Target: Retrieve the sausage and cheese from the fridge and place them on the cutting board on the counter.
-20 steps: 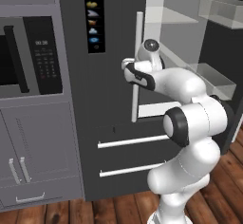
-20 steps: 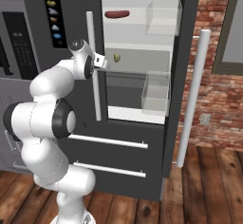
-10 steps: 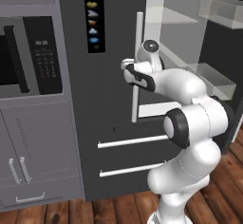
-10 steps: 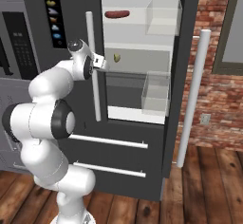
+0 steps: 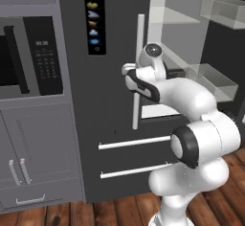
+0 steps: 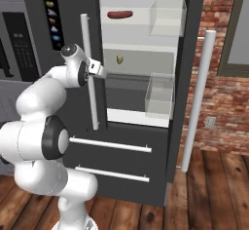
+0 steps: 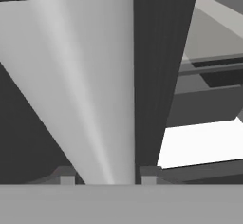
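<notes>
In the left base view, you have the gripper (image 5: pixel 135 72) at the long, smooth silver bar handle (image 5: pixel 138 72) of the slightly open left door of the fridge (image 5: pixel 110 100), a tall matte dark-grey body with a black icon panel (image 5: pixel 94 16) and two lower drawers with slim silver bars. A grey cabinet with a black-panelled oven (image 5: pixel 28 57) stands to its left, over a wood-plank floor (image 5: pixel 115 213).

In the right base view, the right door hangs open. The sausage (image 6: pixel 119 14), a plump reddish-brown link, lies on the top white shelf; the cheese (image 6: pixel 119 58), a small yellow-olive chunk, sits on the shelf below. Clear boxy bins (image 6: pixel 160 95) stand alongside, with a red brick wall (image 6: pixel 221 102) to the right.

In the hand view, your fingertips (image 7: pixel 67 179) pinch the pale, rounded handle between them.
</notes>
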{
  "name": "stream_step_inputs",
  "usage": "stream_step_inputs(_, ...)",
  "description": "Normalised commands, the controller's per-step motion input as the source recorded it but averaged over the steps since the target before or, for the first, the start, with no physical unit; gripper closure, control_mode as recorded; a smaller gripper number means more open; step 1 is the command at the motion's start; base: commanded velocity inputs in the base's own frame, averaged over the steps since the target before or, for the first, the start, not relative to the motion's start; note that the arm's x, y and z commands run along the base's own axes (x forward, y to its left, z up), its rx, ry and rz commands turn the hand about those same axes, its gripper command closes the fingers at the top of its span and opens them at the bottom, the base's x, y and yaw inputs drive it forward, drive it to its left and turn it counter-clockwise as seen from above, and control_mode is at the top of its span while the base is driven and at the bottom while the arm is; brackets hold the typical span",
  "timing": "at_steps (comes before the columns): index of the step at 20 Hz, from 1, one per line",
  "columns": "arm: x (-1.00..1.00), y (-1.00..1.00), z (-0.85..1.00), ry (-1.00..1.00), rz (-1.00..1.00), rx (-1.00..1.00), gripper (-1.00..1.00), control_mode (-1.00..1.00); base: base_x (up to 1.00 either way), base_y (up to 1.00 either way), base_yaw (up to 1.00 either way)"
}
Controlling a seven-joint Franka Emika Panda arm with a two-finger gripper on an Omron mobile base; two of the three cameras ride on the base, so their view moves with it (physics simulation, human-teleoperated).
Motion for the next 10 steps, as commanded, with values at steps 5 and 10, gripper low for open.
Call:
stream_step_inputs(5,-0.69,0.05,0.20,0.00,0.00,0.00,1.00,-1.00,0.00,0.00,0.00)
stream_step_inputs(10,-0.69,0.17,0.18,0.00,0.00,0.00,1.00,-1.00,0.00,0.00,0.00)
